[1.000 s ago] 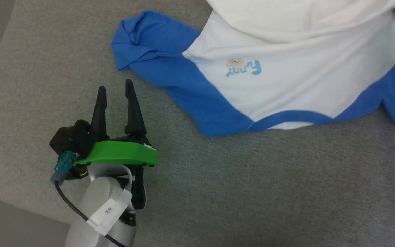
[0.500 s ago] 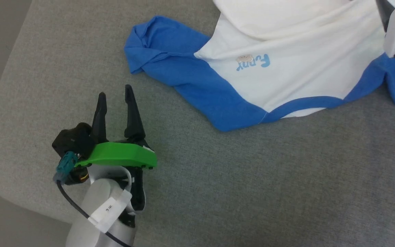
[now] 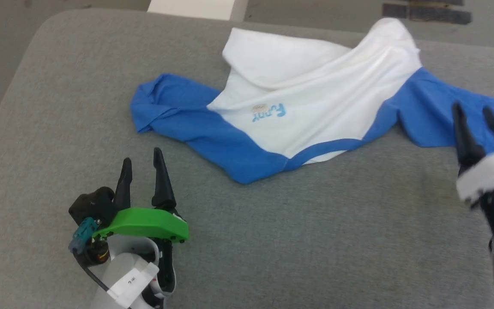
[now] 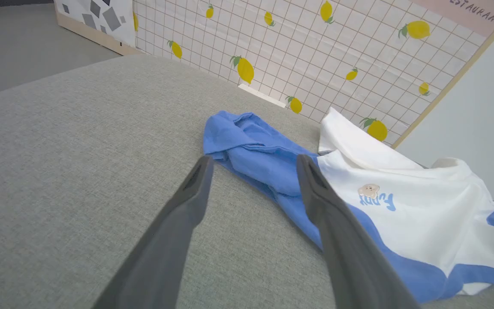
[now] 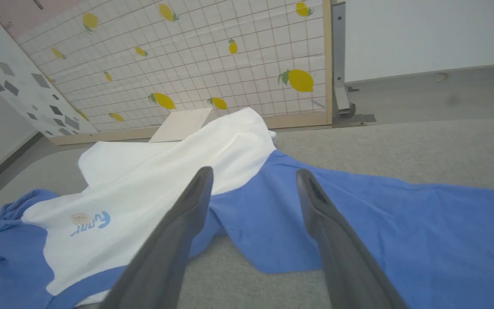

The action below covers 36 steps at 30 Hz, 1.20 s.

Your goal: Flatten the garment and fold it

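Grey fabric surface (image 3: 298, 240) carries the shirt (image 3: 315, 103) across its far middle, lying sleeve to sleeve left-right, with the blue neck trim toward the robot and the far white part folded over. Its right sleeve passes behind the right gripper (image 3: 472, 107) and off frame; the left sleeve is bunched. The logo (image 3: 268, 112) lettering is hard to read. The right gripper and left gripper (image 3: 142, 155) both stand parted, empty.

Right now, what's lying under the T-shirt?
The garment lies on the grey cushioned surface, which shows around it. Its white body is folded over itself at the far side and one blue sleeve is bunched, so anything beneath those layers is covered.
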Motion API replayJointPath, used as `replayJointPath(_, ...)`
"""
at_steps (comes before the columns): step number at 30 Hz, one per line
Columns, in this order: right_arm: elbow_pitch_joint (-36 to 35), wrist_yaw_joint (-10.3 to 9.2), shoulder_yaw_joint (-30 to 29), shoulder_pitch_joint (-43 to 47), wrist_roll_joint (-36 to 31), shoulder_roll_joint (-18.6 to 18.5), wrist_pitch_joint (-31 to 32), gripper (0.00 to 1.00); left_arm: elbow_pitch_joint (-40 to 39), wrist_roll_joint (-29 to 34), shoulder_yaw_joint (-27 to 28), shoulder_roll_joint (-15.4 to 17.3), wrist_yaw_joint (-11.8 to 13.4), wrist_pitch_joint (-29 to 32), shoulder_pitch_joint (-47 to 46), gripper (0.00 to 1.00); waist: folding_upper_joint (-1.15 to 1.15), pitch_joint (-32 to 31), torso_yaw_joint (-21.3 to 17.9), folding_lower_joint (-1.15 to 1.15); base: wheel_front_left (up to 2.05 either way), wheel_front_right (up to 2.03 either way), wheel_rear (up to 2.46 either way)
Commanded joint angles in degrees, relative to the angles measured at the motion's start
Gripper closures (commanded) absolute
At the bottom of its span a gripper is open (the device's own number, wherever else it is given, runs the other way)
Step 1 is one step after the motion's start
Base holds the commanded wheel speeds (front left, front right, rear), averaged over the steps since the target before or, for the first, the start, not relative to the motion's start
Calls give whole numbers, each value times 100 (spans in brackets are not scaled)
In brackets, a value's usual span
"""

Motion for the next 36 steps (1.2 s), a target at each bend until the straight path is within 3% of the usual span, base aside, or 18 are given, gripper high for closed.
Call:
replayJointPath(1, -140, -8, -86, 312, 35, 139, 47, 0, 34, -110, 16, 1, -14, 25, 87, 0, 0, -433, -471, 0, 0, 0, 0)
replayJointPath(3, -436, -8, -250, 901, 5, 437, 224, 0, 102, -245, 8, -2, 11, 147, 143, 0, 0, -474, -624, 0, 0, 0, 0)
replayJointPath(7, -754, -8, -360, 1309, -85, 642, 414, 0, 268, -731, -50, -12, 93, 528, 78, 0, 0, -427, -763, 0, 0, 0, 0)
replayJointPath(13, -1076, -8, -446, 1414, -204, 778, 511, 0, 680, -1783, -408, -16, 692, 1427, -373, 0, 0, -272, -904, 0, 0, 0, 0)
replayJointPath(21, -1223, -8, -450, 1335, -271, 823, 537, 0, 1512, -1745, -835, 120, 1165, 2251, -1074, 0, 0, -19, -1041, 0, 0, 0, 0)
replayJointPath(24, -1228, -8, -455, 1304, -267, 823, 511, 0, 1682, -1704, -946, 160, 1149, 2434, -1219, 0, 0, 36, -1072, 0, 0, 0, 0)
replayJointPath(26, -1220, -8, -453, 1306, -278, 811, 494, 0, 1731, -1687, -986, 181, 1082, 2430, -1258, 100, 0, 55, -1073, 0, 0, 0, 0)
replayJointPath(36, -1109, -8, 252, 1133, -199, 709, 851, 0, 1196, -1716, -727, 283, 828, 1652, -1009, 100, 0, 26, -771, 0, 0, 0, 0)
